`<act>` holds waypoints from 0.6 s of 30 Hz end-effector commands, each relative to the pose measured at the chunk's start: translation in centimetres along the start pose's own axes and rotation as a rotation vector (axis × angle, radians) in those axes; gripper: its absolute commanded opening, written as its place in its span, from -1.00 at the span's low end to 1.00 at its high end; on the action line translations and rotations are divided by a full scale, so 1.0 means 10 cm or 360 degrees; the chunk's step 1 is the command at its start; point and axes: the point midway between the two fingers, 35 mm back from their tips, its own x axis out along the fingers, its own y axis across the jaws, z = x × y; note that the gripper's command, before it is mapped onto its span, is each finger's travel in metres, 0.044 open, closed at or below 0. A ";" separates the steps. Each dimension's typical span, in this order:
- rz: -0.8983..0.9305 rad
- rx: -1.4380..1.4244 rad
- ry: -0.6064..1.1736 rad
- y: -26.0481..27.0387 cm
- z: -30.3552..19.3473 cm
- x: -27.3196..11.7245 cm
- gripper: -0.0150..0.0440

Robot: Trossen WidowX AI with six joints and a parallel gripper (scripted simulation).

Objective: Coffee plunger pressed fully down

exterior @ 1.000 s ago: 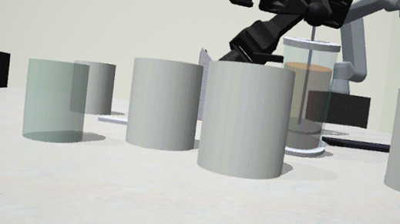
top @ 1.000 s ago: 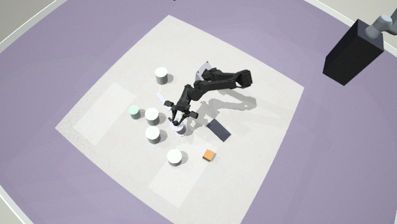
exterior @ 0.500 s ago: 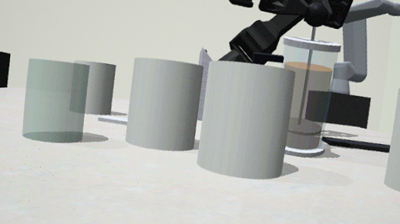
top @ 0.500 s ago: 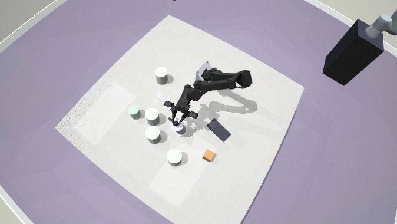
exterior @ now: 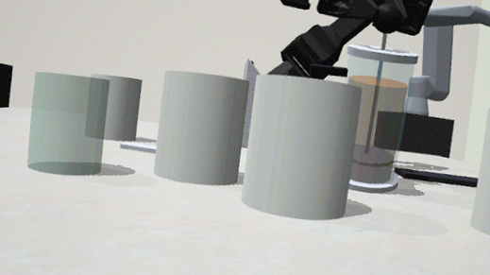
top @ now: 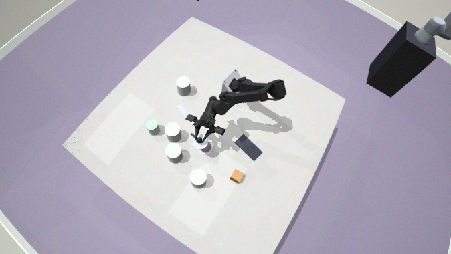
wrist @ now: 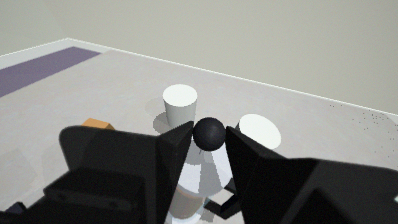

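Nearest to the gripper (top: 204,134) (exterior: 387,16) (wrist: 209,135) is the black knob (top: 199,140) (exterior: 387,19) (wrist: 209,134), and its fingertips have that pinched between them. Just below runs the thin rod (exterior: 384,41), a short bare length of it showing above the lid (exterior: 382,53) (wrist: 202,172). The press (top: 205,147) (exterior: 396,126) (wrist: 186,202) stands upright right under the gripper, and inside it the filter (exterior: 371,155) sits low, though I'd say not quite at the bottom. So I take this to be the pressing step, well along. What it wants next is a straight, slow push down until the knob meets the lid, then a gentle release; any sideways lean could tip or slide the press. Farther off from the gripper, past the press, stand a white can (top: 198,178) (wrist: 180,102) and the orange block (top: 237,176) (wrist: 97,123).
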 end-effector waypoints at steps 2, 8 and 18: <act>0.0004 0.0012 0.0022 0.00 -0.04 0.02 -0.07; 0.0004 0.0012 0.0022 0.00 -0.03 0.02 -0.07; 0.0001 0.0002 0.0003 0.00 0.00 0.01 -0.07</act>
